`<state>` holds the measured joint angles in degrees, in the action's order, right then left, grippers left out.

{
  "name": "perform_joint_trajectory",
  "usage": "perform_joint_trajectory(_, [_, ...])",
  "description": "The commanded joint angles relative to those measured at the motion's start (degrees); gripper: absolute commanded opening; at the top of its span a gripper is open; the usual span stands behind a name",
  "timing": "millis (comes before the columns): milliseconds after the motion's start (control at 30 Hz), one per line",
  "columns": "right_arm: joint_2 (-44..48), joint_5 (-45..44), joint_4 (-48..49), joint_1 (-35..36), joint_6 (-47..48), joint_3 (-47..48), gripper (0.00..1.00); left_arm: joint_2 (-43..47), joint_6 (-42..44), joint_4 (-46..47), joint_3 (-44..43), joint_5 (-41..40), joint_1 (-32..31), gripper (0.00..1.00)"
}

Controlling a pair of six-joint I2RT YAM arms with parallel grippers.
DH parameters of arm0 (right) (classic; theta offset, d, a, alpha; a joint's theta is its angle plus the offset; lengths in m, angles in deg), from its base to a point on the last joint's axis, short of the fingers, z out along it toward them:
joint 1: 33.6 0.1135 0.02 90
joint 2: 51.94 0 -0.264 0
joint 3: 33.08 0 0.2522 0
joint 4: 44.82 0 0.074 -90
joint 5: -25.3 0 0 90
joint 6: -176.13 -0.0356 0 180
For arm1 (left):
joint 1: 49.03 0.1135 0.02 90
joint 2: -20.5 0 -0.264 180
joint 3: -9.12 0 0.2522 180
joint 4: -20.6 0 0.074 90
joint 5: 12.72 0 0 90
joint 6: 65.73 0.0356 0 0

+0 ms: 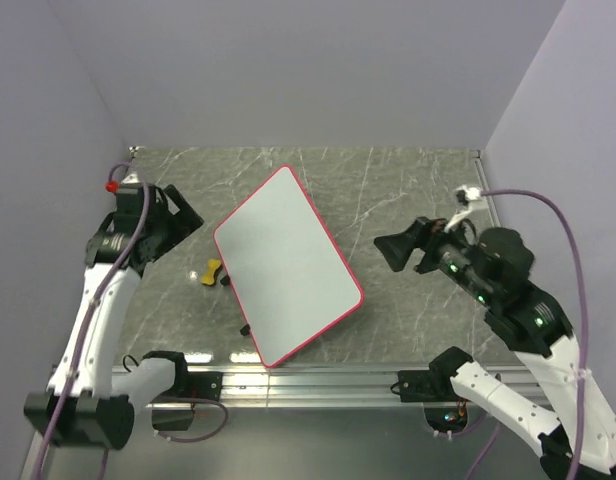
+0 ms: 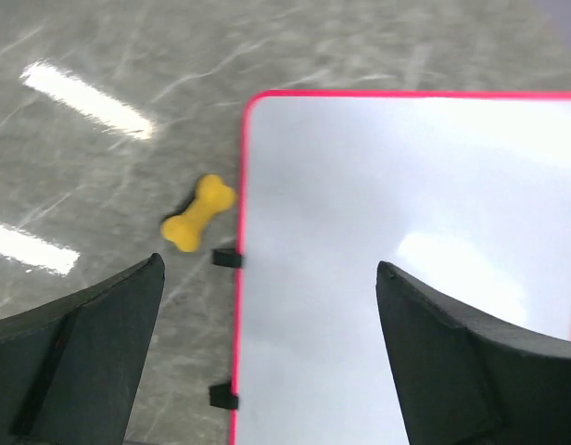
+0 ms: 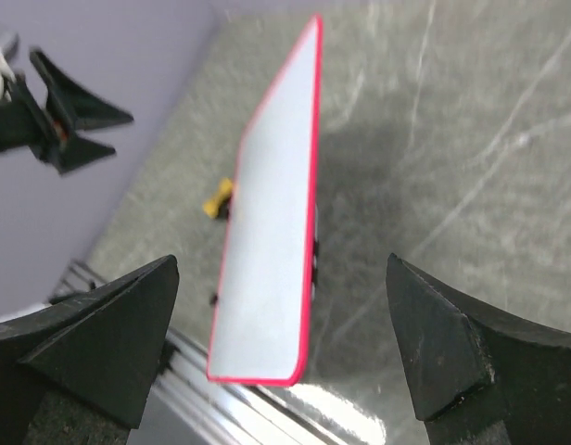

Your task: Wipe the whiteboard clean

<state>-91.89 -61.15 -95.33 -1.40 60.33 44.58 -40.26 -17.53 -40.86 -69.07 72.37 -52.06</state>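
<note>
Board flat, mid-surface, both pincers off it.

Large white rectangular whiteboard with thin red-pink rim (image 1: 288, 262) (image 2: 406, 232) (image 3: 267, 241) lies flat on the grey marbled surface (image 1: 398, 190), turned at a slant, near corner close to the metal rail (image 1: 318, 380). Face reads plain white in all three views. Two small black tabs (image 2: 225, 258) on its left long edge. Small yellow bone-shaped piece (image 1: 212, 270) (image 2: 199, 213) (image 3: 217, 204) just beside that edge, apart from the rim. Left pincer (image 1: 183, 215) (image 2: 267, 278) spread, gripping nothing, up-left of the board. Right pincer (image 1: 398, 250) (image 3: 284, 269) spread, gripping nothing, off the board's right side, pointing toward it.
</note>
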Motion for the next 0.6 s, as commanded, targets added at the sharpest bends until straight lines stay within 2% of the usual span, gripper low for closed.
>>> perform_joint_trajectory(0, [4.5,-3.5,5.5,-0.4,1.6,2.7,1.00,7.9,4.4,0.2,-2.6,8.0,-0.1,1.00])
perform_joint_trajectory(67, [4.4,-6.4,2.1,-0.3,2.3,4.4,1.00,13.2,5.5,2.1,-3.4,10.3,0.0,0.99])
perform_joint_trajectory(167, [3.5,-7.8,-1.5,-0.3,2.4,5.9,1.00,16.4,6.1,1.6,-6.4,11.8,-0.1,0.99])
perform_joint_trajectory(567, [5.4,-7.3,-2.5,-0.4,-0.1,3.5,1.00,15.3,8.4,-4.7,-13.0,8.0,0.0,0.99])
